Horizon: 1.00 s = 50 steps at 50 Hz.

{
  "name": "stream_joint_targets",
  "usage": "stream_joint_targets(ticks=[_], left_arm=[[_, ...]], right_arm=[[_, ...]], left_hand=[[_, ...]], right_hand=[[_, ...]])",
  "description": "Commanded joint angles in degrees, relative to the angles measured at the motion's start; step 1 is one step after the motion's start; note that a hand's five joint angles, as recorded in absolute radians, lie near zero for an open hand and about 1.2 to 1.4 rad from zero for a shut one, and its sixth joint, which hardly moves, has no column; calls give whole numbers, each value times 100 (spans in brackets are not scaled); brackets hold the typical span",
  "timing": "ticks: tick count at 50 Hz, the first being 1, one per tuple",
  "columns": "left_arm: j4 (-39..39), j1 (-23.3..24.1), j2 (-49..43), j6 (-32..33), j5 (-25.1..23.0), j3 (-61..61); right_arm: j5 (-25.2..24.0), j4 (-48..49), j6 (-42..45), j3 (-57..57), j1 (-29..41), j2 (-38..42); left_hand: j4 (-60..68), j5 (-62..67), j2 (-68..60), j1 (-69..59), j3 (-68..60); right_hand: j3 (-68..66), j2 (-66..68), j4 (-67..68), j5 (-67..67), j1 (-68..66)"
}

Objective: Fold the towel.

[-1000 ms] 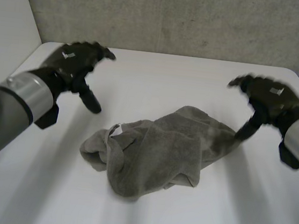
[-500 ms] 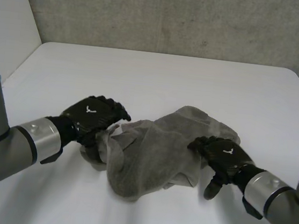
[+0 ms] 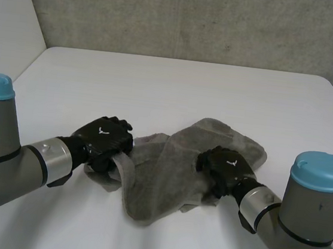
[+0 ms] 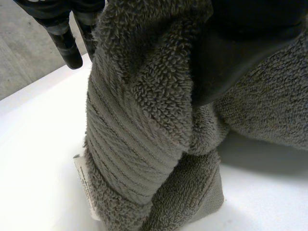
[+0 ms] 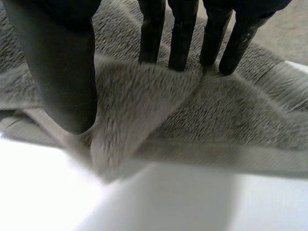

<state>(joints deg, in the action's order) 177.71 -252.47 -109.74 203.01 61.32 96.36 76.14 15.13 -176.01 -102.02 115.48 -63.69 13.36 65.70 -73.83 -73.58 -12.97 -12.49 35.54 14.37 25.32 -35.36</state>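
A crumpled grey towel [image 3: 167, 172] lies in a heap on the white table [image 3: 176, 89]. My left hand [image 3: 102, 138] is at the towel's left edge, curled round a bunch of cloth. In the left wrist view the towel [image 4: 144, 134] is gathered against the thumb [image 4: 240, 48] of that hand, with a white label [image 4: 83, 180] hanging low on the cloth. My right hand [image 3: 225, 167] is on the towel's near right edge. In the right wrist view its fingers [image 5: 183, 38] press into the towel [image 5: 231, 110], and a raised corner of cloth lies against the thumb [image 5: 62, 72].
A grey concrete wall [image 3: 196, 20] stands behind the table's far edge. Bare white tabletop surrounds the towel, widest toward the far side. Both grey forearms lie low over the near part of the table.
Both hands came down from open, raised positions at the table's sides onto the towel. The left has curled shut on the left edge, and the right is only starting to close on the near right edge.
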Motion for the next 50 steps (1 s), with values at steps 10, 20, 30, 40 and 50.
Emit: stream_joint_targets(ticks=[10,20,30,40,50], left_arm=[[-9,-215,102,-744,47,-38],[-184,-418,111,-1193,38,-99],[-211,-435,102,-1211,29,-55],[-211,-444,120,-1421,29,-55],[-237,-470,419,-1571,47,-11]], right_arm=[[488,481,-38,226,-25,154],[894,587,-38,235,-105,84],[526,631,32,-520,124,-364],[349,666,41,-213,-17,171],[-187,456,-21,-81,-96,-381]], left_hand=[[-336,430,-617,-642,297],[-336,430,-617,-642,297],[-336,430,-617,-642,297],[-336,430,-617,-642,297],[-336,430,-617,-642,297]], right_hand=[[249,-225,-437,-203,207],[249,-359,-437,-337,341],[249,-157,-437,-136,139],[249,1063,-437,1085,-1081],[249,4446,-437,4468,-4464]])
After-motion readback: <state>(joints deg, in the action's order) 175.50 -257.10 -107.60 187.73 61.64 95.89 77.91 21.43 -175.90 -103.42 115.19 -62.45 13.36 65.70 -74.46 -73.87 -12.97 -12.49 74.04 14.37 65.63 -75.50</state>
